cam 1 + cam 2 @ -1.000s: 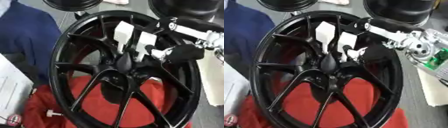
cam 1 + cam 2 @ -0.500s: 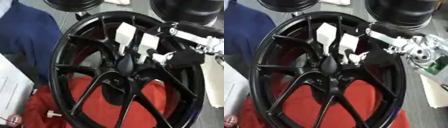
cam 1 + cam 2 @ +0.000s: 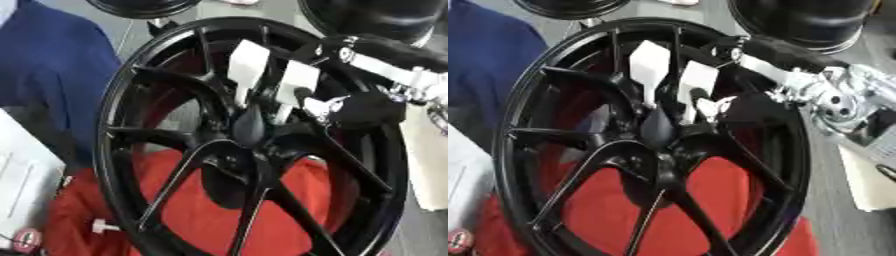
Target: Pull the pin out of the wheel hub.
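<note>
Right hand (image 3: pixel 363 107) reached in from the right over the black wheel (image 3: pixel 553 85), fingers curled toward the hub (image 3: pixel 249 127); grip on the pin impossible to confirm. Pin itself not clearly made out among white tabs (image 3: pixel 248 65) just left of the fingertips. Left hand out of sight.

one black spoked wheel hub (image 3: pixel 254 150), two white tabs (image 3: pixel 248 65) standing near its centre, one red cloth (image 3: pixel 201 210) beneath, one blue cloth (image 3: pixel 52 75), one robot hand (image 3: pixel 372 107).
</note>
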Robot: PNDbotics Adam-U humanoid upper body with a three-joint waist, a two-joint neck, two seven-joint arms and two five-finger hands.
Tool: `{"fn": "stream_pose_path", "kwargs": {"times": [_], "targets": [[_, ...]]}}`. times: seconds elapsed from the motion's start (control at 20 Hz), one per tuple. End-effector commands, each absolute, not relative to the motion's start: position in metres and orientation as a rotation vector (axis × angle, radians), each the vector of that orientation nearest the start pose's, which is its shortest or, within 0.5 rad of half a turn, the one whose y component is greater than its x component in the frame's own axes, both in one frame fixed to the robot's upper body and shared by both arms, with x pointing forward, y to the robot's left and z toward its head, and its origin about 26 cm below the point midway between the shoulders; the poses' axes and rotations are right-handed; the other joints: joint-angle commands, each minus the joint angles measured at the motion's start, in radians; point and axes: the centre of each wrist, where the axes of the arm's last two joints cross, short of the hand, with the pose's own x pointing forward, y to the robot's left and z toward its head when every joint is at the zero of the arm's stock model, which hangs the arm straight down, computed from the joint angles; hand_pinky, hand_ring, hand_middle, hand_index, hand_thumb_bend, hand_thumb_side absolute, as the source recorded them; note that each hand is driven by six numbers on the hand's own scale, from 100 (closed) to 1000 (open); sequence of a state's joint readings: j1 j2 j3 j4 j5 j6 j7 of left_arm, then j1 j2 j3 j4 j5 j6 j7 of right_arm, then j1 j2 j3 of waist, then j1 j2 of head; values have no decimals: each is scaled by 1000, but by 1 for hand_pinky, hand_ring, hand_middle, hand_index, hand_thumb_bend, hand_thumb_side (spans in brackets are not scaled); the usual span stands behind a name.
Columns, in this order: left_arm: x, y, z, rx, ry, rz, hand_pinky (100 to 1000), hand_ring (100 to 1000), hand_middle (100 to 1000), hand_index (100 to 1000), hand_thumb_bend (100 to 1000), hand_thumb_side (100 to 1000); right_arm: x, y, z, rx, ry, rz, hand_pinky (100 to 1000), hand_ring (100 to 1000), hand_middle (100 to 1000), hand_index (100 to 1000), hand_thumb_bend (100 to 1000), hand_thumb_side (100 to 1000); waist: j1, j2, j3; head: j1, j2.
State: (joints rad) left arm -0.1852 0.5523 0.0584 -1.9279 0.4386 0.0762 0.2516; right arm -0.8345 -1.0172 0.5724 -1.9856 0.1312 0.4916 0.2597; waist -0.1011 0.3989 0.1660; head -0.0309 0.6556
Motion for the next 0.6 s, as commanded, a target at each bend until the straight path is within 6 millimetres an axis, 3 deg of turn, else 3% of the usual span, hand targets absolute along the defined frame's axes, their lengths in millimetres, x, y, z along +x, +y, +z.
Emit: {"fn": "stream_pose_path", "kwargs": {"times": [0.05, 0.6], "targets": [[292, 325, 193, 131, -2048, -14, 824, 776, 740, 742, 160, 788, 295, -219, 316, -736, -1664, 1437, 905, 967, 865, 935, 103, 649, 4, -16, 2, 27, 8], [292, 325, 193, 131, -2050, -15, 828, 777, 738, 742, 148, 796, 295, -222, 315, -670, -1629, 1410, 870, 904, 778, 894, 100, 668, -2, -6, 8, 30, -5]]}}
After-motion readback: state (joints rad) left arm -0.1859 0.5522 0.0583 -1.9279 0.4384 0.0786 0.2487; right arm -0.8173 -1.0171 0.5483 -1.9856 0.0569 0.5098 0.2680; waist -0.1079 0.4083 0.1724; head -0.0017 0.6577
